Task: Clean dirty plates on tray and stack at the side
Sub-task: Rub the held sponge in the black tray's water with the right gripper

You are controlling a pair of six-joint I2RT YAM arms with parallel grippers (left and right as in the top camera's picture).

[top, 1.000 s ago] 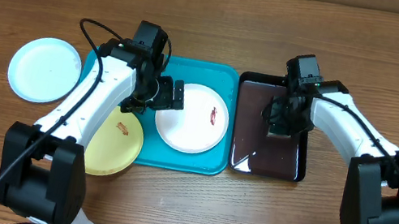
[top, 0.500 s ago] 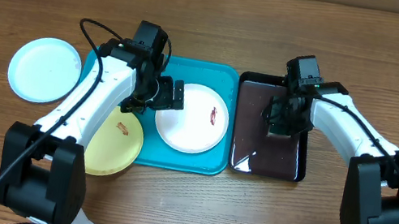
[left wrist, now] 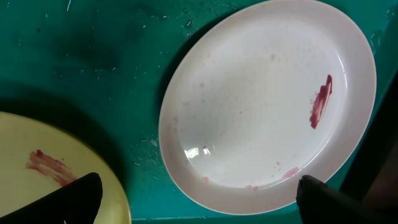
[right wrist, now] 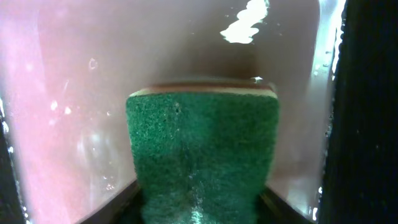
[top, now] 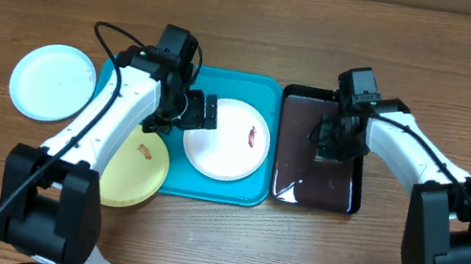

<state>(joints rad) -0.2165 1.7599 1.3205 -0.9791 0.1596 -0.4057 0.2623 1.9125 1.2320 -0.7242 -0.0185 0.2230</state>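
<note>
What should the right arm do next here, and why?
Probably lift the sponge out of the black tray and carry it toward the white plate: the right tool grips the sponge in the liquid, and the plate on the turquoise tray shows a red smear.

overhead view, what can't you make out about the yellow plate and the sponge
yellow plate: partly hidden under the left arm overhead; cut off at the left wrist view's bottom edge.
sponge: hidden under the right gripper overhead; near end cut off at the right wrist view's bottom edge.
</note>
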